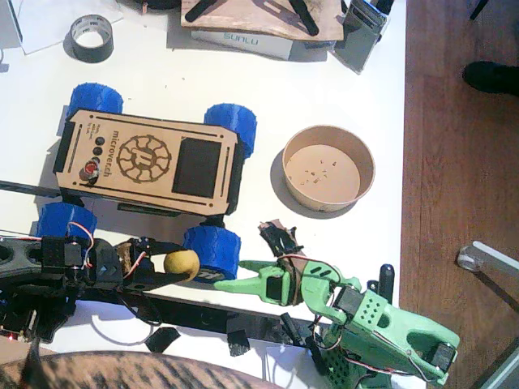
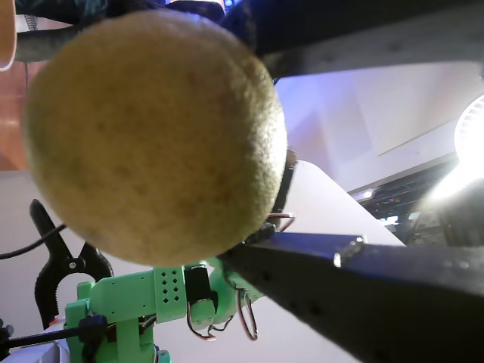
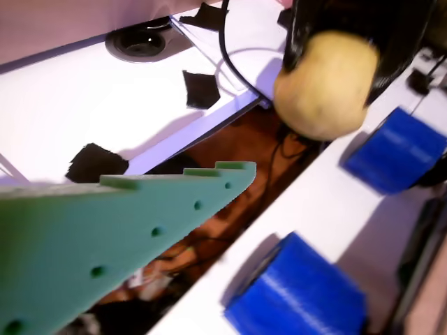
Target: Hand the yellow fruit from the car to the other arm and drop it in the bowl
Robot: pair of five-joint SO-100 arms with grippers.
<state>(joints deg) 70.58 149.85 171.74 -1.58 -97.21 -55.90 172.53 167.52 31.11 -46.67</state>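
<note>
Fixed view: black left arm's tool (image 1: pixel 172 267) is clamped on the yellow fruit (image 1: pixel 182 263), held just off the car's (image 1: pixel 150 162) front-right blue wheel (image 1: pixel 212 249) near the front edge of the white counter (image 1: pixel 268 81). Green right arm (image 1: pixel 381 324) reaches left, its tool (image 1: pixel 235 286) pointing at the fruit, tip just beside it and not touching; cannot tell if its jaws are apart or together. Bowl (image 1: pixel 328 166) sits near the right edge of the counter, well apart from the fruit. Tape roll (image 1: pixel 91 36) lies near the back-left corner. Wrist view: fruit (image 2: pixel 155 132) fills the frame between black jaws, green arm (image 2: pixel 144 299) behind. Other wrist view: green finger (image 3: pixel 126 230) in the foreground, fruit (image 3: pixel 325 84) ahead in the black tool, two blue wheels (image 3: pixel 300 293) below.
</note>
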